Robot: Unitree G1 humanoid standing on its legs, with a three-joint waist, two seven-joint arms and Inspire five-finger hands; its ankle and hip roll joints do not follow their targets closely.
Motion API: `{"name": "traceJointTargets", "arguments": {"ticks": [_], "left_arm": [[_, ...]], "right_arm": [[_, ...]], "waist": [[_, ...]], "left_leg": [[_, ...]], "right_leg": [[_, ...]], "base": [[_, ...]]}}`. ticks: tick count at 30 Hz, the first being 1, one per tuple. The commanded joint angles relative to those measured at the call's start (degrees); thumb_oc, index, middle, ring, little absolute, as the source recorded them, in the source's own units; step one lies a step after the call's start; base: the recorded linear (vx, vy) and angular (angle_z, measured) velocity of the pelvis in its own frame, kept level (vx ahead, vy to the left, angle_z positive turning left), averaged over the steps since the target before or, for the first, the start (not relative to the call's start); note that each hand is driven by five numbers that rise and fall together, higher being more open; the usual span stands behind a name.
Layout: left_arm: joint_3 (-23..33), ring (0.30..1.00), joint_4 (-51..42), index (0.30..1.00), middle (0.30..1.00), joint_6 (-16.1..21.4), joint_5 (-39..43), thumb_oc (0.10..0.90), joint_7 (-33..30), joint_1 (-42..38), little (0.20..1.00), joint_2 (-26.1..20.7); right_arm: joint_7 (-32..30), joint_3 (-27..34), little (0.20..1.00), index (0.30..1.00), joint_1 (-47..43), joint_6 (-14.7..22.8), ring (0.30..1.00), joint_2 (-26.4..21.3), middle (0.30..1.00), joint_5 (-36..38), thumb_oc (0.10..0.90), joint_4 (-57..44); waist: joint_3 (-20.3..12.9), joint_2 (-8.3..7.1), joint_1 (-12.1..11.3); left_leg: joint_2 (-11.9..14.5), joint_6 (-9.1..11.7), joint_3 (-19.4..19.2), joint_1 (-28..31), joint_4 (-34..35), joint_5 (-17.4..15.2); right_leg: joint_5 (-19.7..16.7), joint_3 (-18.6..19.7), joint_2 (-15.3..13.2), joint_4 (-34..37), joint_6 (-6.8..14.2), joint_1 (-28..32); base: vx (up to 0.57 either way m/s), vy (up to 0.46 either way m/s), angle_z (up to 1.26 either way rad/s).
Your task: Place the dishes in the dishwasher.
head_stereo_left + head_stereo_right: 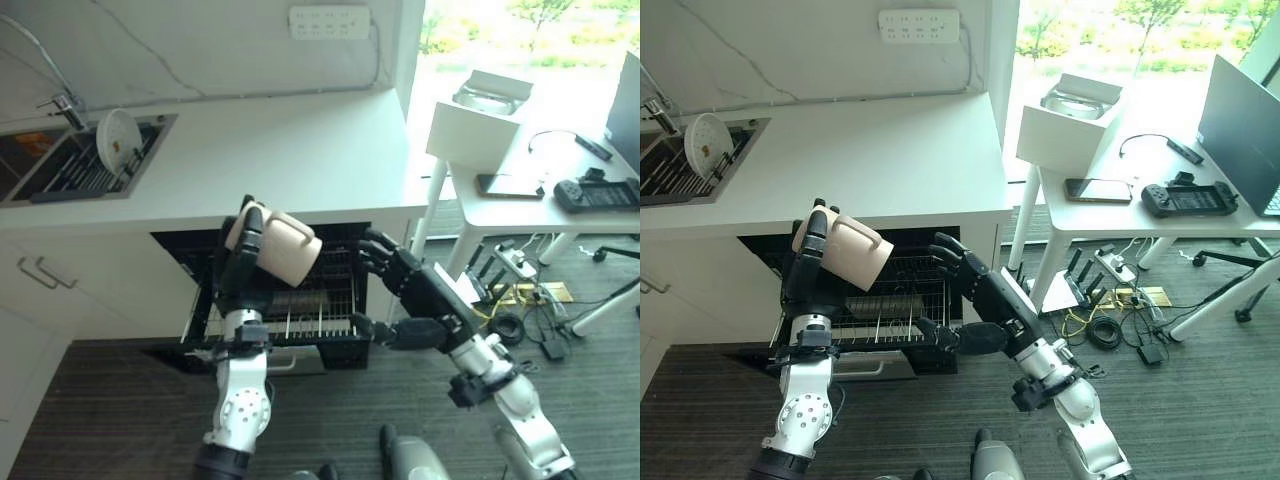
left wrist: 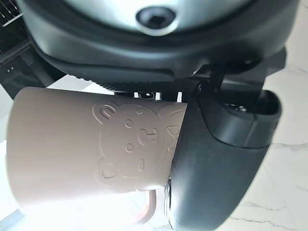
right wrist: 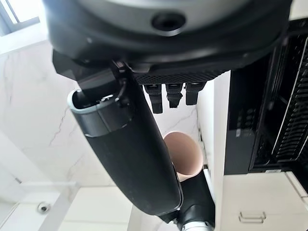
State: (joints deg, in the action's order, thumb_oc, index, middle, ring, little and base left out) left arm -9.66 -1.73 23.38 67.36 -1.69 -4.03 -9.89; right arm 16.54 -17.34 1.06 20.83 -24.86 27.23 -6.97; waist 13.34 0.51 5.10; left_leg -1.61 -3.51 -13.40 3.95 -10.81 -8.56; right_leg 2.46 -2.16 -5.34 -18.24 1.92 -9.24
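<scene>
A beige mug (image 1: 283, 246) is gripped, tilted, by the left hand (image 1: 237, 268) above the pulled-out dishwasher rack (image 1: 320, 300). The right hand (image 1: 408, 288) is held just beside it, fingers spread and empty.

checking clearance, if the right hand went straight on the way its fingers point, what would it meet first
Probably the beige mug held in the left hand; the right hand points toward it above the dishwasher rack, though depth is unclear.

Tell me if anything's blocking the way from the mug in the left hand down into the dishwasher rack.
Nothing visible blocks it. The left hand holds the mug above the pulled-out rack, whose wires beneath look bare. The open right hand hovers at the rack's right edge, beside the path rather than in it.
</scene>
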Motion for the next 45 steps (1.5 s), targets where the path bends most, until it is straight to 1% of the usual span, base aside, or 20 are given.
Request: {"name": "traceJointTargets", "arguments": {"ticks": [1,2,9,13,16,17,20,24,28,29,31,35,38,42,45], "left_arm": [[-1.6,0.300,-3.9,0.300,0.300,2.8,-1.4,0.400,5.9,-3.6,0.300,-1.9],[-2.1,0.300,-4.0,0.300,0.300,2.8,-1.8,0.400,5.9,-3.5,0.300,-2.0],[-3.1,0.300,-3.6,0.300,0.300,2.7,-2.6,0.400,5.5,-3.3,0.300,-2.3],[-3.9,0.300,-3.2,0.300,0.300,2.6,-3.1,0.400,6.3,-3.1,0.300,-2.4],[-4.5,0.300,-2.7,0.300,0.300,2.2,-3.6,0.400,6.5,-3.3,0.300,-2.6],[-4.9,0.300,-2.2,0.300,0.300,2.2,-4.8,0.400,6.4,-3.5,0.300,-2.7],[-5.2,0.300,-1.5,0.300,0.300,2.3,-5.5,0.400,6.5,-3.9,0.300,-2.8],[-5.9,0.300,-0.4,0.300,0.300,2.4,-7.5,0.400,7.3,-4.6,0.300,-3.0],[-6.7,0.300,0.7,0.300,0.300,2.8,-9.1,0.400,7.9,-5.2,0.300,-3.0],[-6.7,0.300,0.7,0.300,0.300,2.8,-9.1,0.400,7.9,-5.2,0.300,-3.0],[-7.2,0.300,1.3,0.300,0.300,2.6,-10.9,0.400,8.3,-5.8,0.300,-3.6],[-8.0,0.300,2.3,0.300,0.300,3.6,-14.0,0.400,8.5,-6.6,0.300,-3.8],[-8.2,0.300,2.9,0.300,0.300,4.5,-15.7,0.400,8.7,-7.0,0.300,-4.1],[-8.6,0.300,3.3,0.300,0.300,5.8,-18.3,0.400,7.8,-7.8,0.300,-4.8],[-8.7,0.300,3.7,0.300,0.300,7.8,-23.5,0.400,6.4,-8.4,0.300,-5.9]], "right_arm": [[-3.2,0.5,0.900,0.900,-5.7,6.0,0.900,3.9,0.900,4.0,0.800,-5.5],[-3.7,0.1,0.900,0.900,-6.4,6.2,0.900,4.1,0.900,4.3,0.800,-5.6],[-4.1,-1.2,0.900,0.900,-8.3,5.5,0.900,4.4,0.900,5.4,0.800,-6.3],[-4.7,-2.4,0.900,0.900,-9.9,3.9,0.900,4.3,0.900,5.0,0.800,-6.2],[-4.5,-3.1,0.900,0.900,-11.3,2.4,0.900,4.4,0.900,5.6,0.800,-5.4],[-3.7,-3.6,0.900,0.900,-12.3,0.7,0.900,4.4,0.900,6.7,0.800,-5.0],[-3.6,-3.9,0.900,0.900,-13.3,-0.7,0.900,4.3,0.900,6.7,0.800,-5.0],[-3.3,-5.0,0.900,0.900,-15.4,-3.4,0.900,4.7,0.900,7.8,0.800,-3.7],[-3.7,-5.9,0.900,0.900,-16.9,-5.7,0.900,4.6,0.900,7.3,0.800,-3.0],[-3.7,-5.9,0.900,0.900,-16.9,-5.7,0.900,4.6,0.900,7.3,0.800,-3.0],[-4.5,-6.4,0.900,0.900,-19.0,-7.9,0.900,4.6,0.900,7.8,0.800,-1.7],[-5.5,-7.0,0.900,0.900,-20.7,-10.1,0.900,4.7,0.900,7.3,0.800,-0.4],[-5.9,-7.3,0.900,0.900,-21.3,-10.9,0.900,4.7,0.900,7.1,0.800,0.4],[-6.8,-7.8,0.900,0.900,-22.2,-13.1,0.900,4.7,0.900,6.5,0.800,1.3],[-7.2,-7.8,0.900,0.900,-22.1,-15.4,0.900,4.4,0.900,7.5,0.800,2.6]], "waist": [[-4.1,-1.31,-1.3],[-4.1,-1.26,-1.8],[-4.2,-1.33,-3.0],[-4.3,-1.29,-3.9],[-4.5,-1.36,-4.4],[-4.5,-1.44,-4.6],[-4.6,-1.57,-4.8],[-4.8,-1.64,-5.3],[-4.8,-1.82,-5.6],[-4.8,-1.82,-5.6],[-4.8,-1.99,-6.1],[-4.8,-2.08,-6.4],[-4.7,-2.10,-6.5],[-4.6,-2.19,-6.7],[-4.5,-2.29,-6.7]], "left_leg": [[3.1,1.7,3.1,-1.8,-6.4,-8.9],[3.0,1.7,3.3,-1.8,-6.4,-8.9],[2.7,1.6,4.1,-1.7,-6.4,-8.8],[2.7,1.6,4.4,-1.6,-6.4,-8.7],[2.7,1.7,4.6,-1.6,-6.4,-8.7],[2.7,1.7,4.7,-1.6,-6.4,-8.6],[2.6,1.7,4.8,-1.6,-6.4,-8.6],[2.5,1.7,5.0,-1.5,-6.4,-8.5],[2.5,1.7,5.1,-1.5,-6.4,-8.4],[2.5,1.7,5.1,-1.5,-6.4,-8.4],[2.4,1.7,5.4,-1.5,-6.4,-8.3],[2.3,1.7,5.6,-1.4,-6.4,-8.3],[2.3,1.8,5.7,-1.3,-6.4,-8.2],[2.3,1.7,5.8,-1.2,-6.4,-8.2],[2.2,1.7,5.8,-1.2,-6.4,-8.1]], "right_leg": [[6.4,-2.7,-4.9,1.0,6.5,4.9],[6.4,-2.9,-5.0,1.0,6.4,5.1],[6.5,-3.3,-5.2,1.0,6.4,5.7],[6.6,-3.6,-5.5,1.0,6.4,5.9],[6.5,-3.8,-5.6,1.0,6.4,6.0],[6.5,-3.9,-5.7,1.0,6.4,6.1],[6.5,-4.0,-5.7,1.0,6.4,6.1],[6.4,-4.2,-5.8,1.0,6.4,6.3],[6.3,-4.4,-6.0,1.0,6.4,6.3],[6.3,-4.4,-6.0,1.0,6.4,6.3],[6.3,-4.6,-6.1,1.0,6.4,6.6],[6.3,-4.7,-6.2,1.0,6.4,6.7],[6.2,-4.8,-6.2,1.0,6.4,6.8],[6.2,-4.9,-6.3,1.0,6.4,7.0],[6.2,-5.0,-6.3,1.0,6.5,7.1]], "base": [[0.00,-0.010,0.15],[0.01,-0.010,0.18],[0.01,-0.010,0.07],[0.02,-0.004,0.12],[0.01,-0.003,0.05],[0.00,0.000,0.00],[0.01,-0.006,0.04],[0.00,0.000,0.00],[0.00,0.000,0.00],[0.00,0.000,0.00],[0.00,0.000,0.00],[0.01,-0.004,0.04],[0.01,0.001,0.02],[0.00,0.001,0.01],[0.01,0.007,0.06]]}}
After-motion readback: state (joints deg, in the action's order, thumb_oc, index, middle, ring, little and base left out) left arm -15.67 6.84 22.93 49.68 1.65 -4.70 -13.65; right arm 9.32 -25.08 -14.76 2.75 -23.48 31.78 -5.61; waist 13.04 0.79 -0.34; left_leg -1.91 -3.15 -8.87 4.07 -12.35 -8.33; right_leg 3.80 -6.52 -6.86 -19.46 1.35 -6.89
